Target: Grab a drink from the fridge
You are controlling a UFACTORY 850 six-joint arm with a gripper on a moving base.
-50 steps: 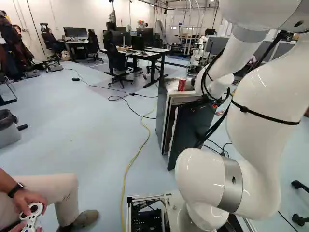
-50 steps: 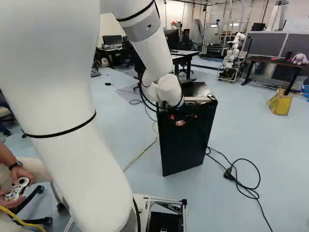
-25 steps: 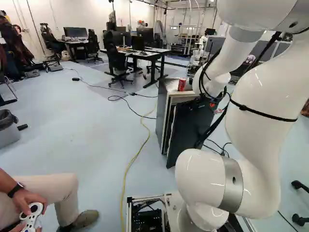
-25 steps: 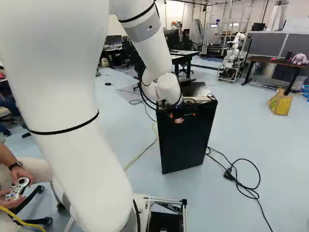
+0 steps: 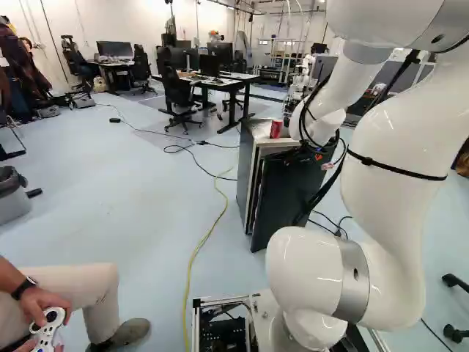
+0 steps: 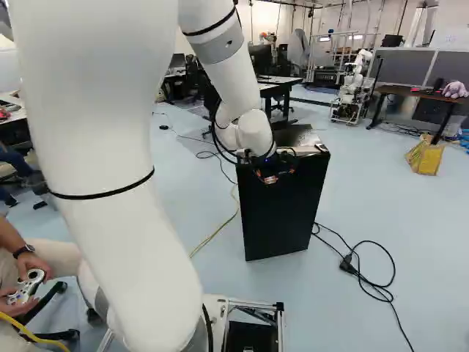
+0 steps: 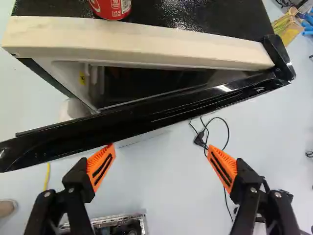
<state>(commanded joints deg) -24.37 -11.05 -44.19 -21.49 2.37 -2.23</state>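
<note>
Much fridge interior (image 7: 146, 84) dark; wrist view crops can (image 7: 110, 7).

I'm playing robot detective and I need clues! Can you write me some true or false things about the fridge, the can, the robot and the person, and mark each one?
1. The red can is on top of the fridge. True.
2. The fridge door is shut tight. False: the door is partly open, with a gap behind it.
3. The end effector is open, its orange pads apart. True.
4. The end effector is holding the can. False: nothing is gripped between its pads.
5. A yellow cable runs beside the fridge. True.
6. The person is holding a banana. False: the person's hands hold a game controller.
</note>
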